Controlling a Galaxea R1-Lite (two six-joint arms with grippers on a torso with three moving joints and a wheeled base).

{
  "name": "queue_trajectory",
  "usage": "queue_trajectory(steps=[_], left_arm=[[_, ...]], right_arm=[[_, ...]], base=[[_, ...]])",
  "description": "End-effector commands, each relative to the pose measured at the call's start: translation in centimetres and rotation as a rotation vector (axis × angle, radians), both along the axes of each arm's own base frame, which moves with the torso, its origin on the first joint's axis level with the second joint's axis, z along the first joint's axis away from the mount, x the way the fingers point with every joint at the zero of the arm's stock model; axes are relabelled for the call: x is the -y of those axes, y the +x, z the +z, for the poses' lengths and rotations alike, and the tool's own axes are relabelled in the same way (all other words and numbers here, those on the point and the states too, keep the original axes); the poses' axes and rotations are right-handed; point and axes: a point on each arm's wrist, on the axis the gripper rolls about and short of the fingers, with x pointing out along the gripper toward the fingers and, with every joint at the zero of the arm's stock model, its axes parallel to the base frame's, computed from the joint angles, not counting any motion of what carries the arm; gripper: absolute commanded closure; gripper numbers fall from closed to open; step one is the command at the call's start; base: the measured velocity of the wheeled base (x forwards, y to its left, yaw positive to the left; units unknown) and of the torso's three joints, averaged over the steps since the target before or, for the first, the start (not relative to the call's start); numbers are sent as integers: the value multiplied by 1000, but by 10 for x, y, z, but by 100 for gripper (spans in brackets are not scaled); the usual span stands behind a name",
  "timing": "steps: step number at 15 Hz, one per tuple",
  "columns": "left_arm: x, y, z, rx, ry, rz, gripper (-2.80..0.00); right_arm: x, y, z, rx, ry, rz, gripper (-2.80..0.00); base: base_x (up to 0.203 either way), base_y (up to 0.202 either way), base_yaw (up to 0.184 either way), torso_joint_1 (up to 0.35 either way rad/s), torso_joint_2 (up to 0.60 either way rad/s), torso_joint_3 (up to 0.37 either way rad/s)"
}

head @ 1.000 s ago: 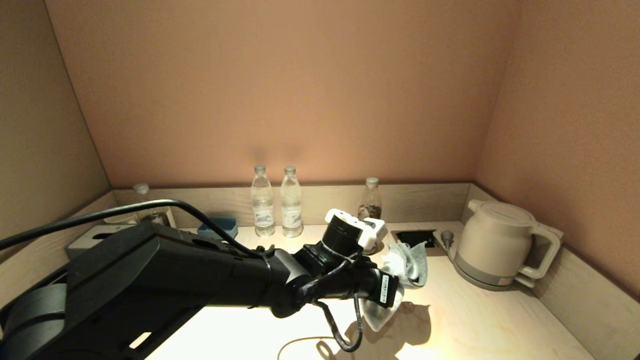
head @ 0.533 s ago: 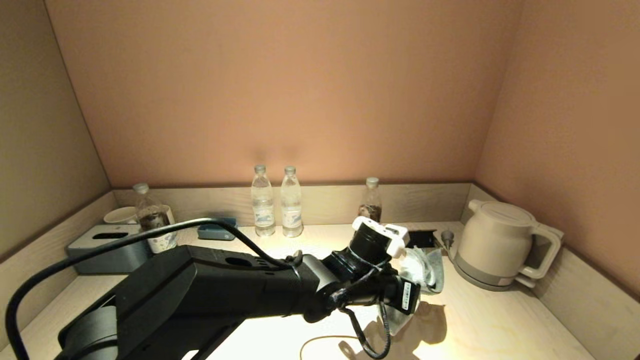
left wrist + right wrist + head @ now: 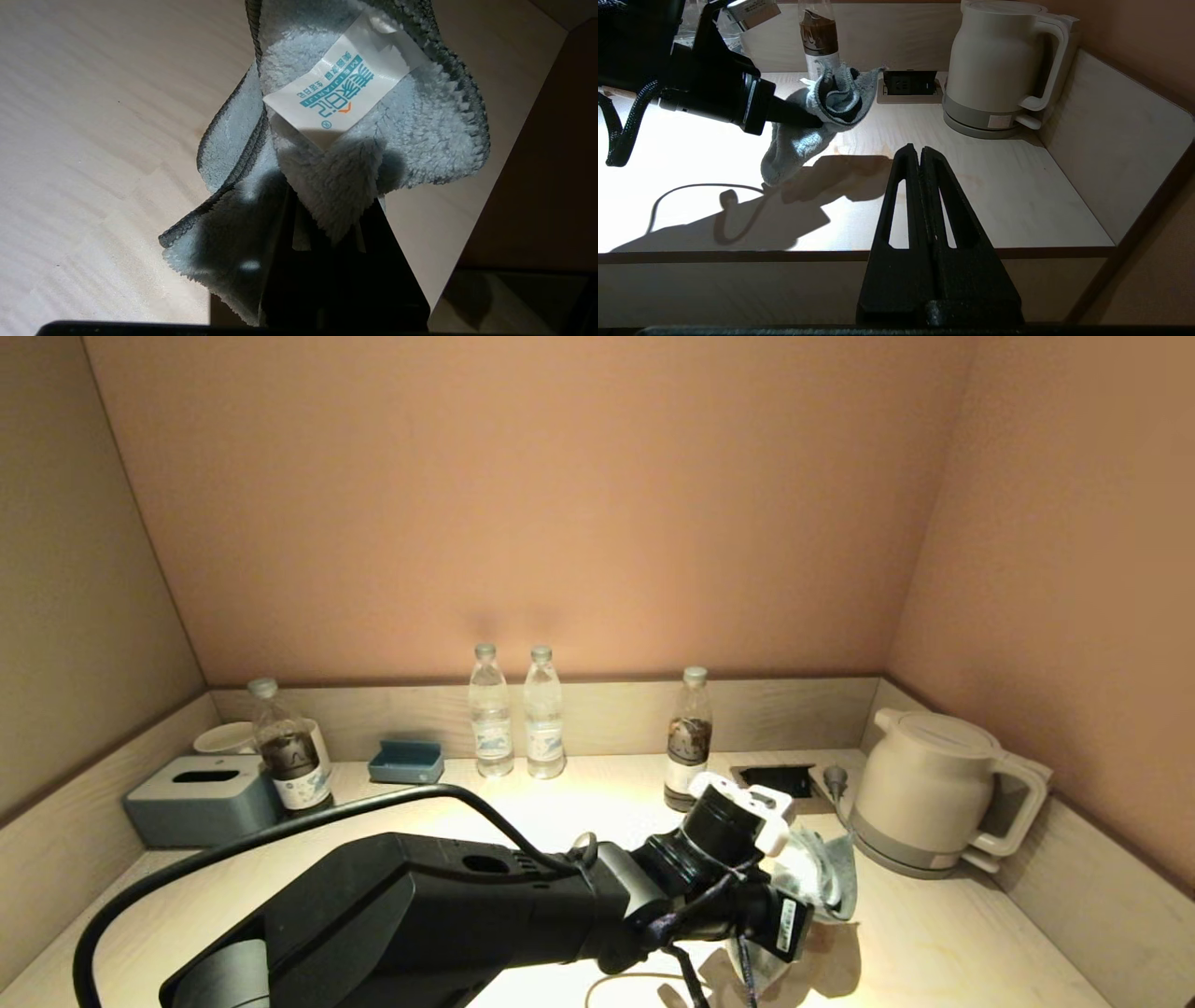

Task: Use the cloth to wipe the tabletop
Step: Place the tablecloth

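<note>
The pale beige tabletop [image 3: 943, 933] fills the alcove. My left gripper [image 3: 805, 907] is shut on the pale blue cloth [image 3: 826, 877] and holds it over the right half of the tabletop, in front of the kettle. In the left wrist view the cloth [image 3: 420, 130] bunches out of the gripper [image 3: 327, 224], its white tag up, above the tabletop [image 3: 93, 116]. In the right wrist view the cloth [image 3: 794, 144] hangs down close to the tabletop [image 3: 994, 196]; I cannot tell if it touches. My right gripper [image 3: 919, 151] is shut and empty at the front edge.
A cream kettle [image 3: 924, 793] stands at the right by the rim. A black recess [image 3: 775, 779] and a brown-drink bottle [image 3: 689, 737] lie behind the cloth. Two water bottles [image 3: 490, 714], a blue tray [image 3: 406, 761], another bottle [image 3: 285, 751] and a grey tissue box [image 3: 201, 798] stand at the back and left.
My left arm has moved right and lower toward the front with the cloth in it, uncovering the brown-drink bottle and the recess.
</note>
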Motion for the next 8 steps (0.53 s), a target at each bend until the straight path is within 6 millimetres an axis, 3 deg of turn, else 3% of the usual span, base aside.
queue_trajectory(steps=[1, 8], left_arm=[[-1, 0, 2, -4, 5, 5, 0], [-4, 1, -5, -4, 68, 46, 0]], right_arm=[[0, 0, 0, 1, -1, 1, 0], [0, 0, 0, 1, -1, 1, 0]], base=[[0, 0, 0, 0, 0, 0], [0, 0, 0, 0, 0, 0]])
